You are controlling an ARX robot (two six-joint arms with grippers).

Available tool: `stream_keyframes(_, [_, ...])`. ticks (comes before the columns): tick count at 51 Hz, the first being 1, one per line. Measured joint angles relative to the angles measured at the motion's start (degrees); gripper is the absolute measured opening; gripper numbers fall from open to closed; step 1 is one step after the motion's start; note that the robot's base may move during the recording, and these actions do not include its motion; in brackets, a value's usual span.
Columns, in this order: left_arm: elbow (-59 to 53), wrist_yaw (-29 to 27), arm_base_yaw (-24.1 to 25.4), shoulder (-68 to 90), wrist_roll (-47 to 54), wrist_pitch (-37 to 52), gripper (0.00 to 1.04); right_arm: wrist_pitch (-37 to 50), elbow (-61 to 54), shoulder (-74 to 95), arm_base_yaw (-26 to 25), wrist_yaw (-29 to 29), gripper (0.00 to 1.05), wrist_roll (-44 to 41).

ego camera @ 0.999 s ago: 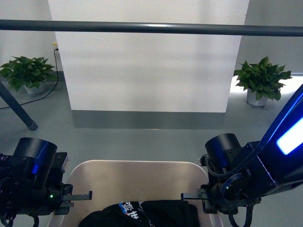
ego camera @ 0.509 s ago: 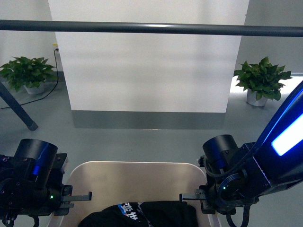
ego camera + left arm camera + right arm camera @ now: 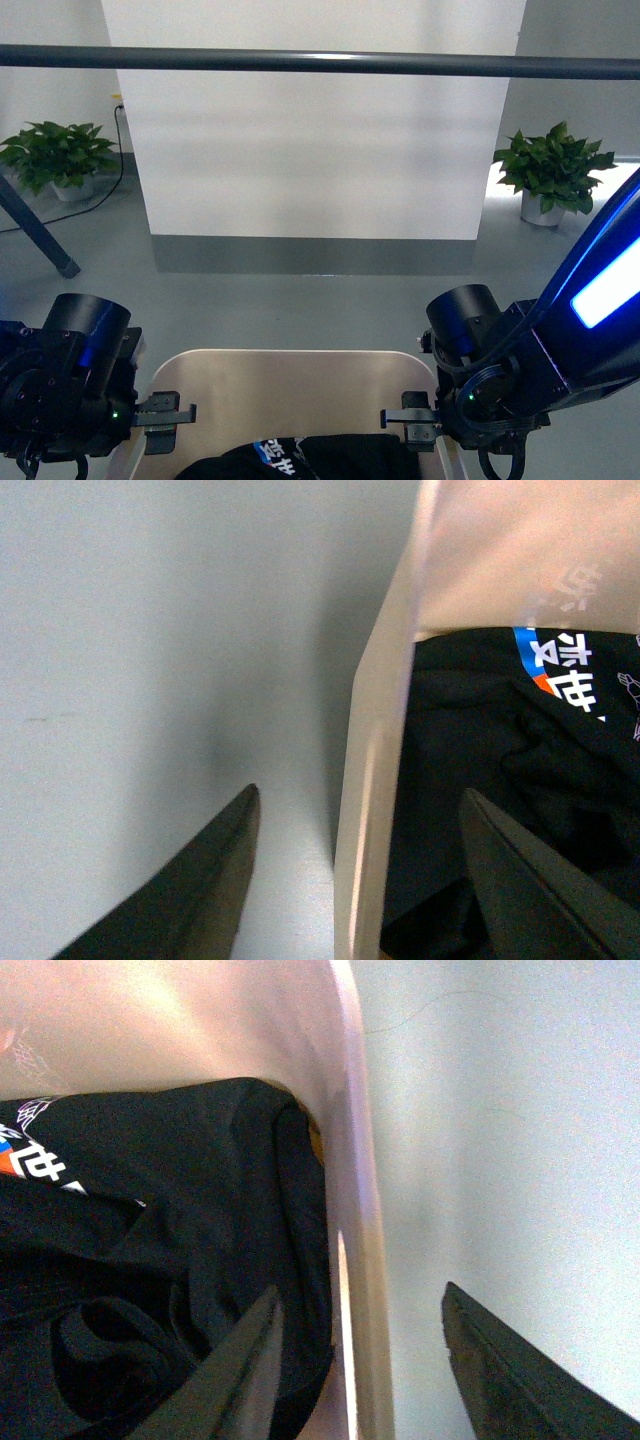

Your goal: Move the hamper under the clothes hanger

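The beige hamper (image 3: 290, 362) sits on the floor at the bottom middle of the front view, with a black printed garment (image 3: 300, 458) inside. The clothes hanger's dark bar (image 3: 320, 62) runs across the top, beyond the hamper, and one slanted leg (image 3: 35, 232) shows at the left. My left gripper (image 3: 166, 414) is open astride the hamper's left wall (image 3: 372, 780), one finger outside and one inside. My right gripper (image 3: 404, 418) is open astride the right wall (image 3: 360, 1250) in the same way. In both wrist views the wall stands apart from the fingers.
Two potted plants stand on the grey floor, one at the far left (image 3: 58, 155) and one at the far right (image 3: 550, 170). A white wall panel (image 3: 315, 150) with a grey base rises behind the bar. A black cable (image 3: 105, 190) trails along the floor at the left.
The hamper's far rim sits a little lower in the front view than a second ago. Both grippers' fingers look wider apart.
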Motion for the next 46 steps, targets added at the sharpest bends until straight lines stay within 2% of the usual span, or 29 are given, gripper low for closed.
stream_keyframes(9, [-0.55, 0.28, 1.16, -2.47, -0.74, 0.00, 0.93, -0.13, -0.72, -2.36, -0.55, 0.70, 0.83, -0.24])
stream_keyframes(12, [-0.66, 0.39, 1.27, -3.74, -0.70, -0.39, 0.99, -0.13, -0.92, -3.48, -0.79, 0.92, 0.90, -0.35])
stream_keyframes(15, [-0.77, 0.70, 1.25, -5.42, -0.72, -0.63, 0.99, -0.13, -1.14, -4.94, -1.01, 1.14, 0.98, -0.52])
stream_keyframes(46, [0.55, 4.00, -0.76, -24.26, -0.50, -9.40, 0.98, -1.01, -7.15, -24.39, -2.12, 2.97, 0.97, -5.49])
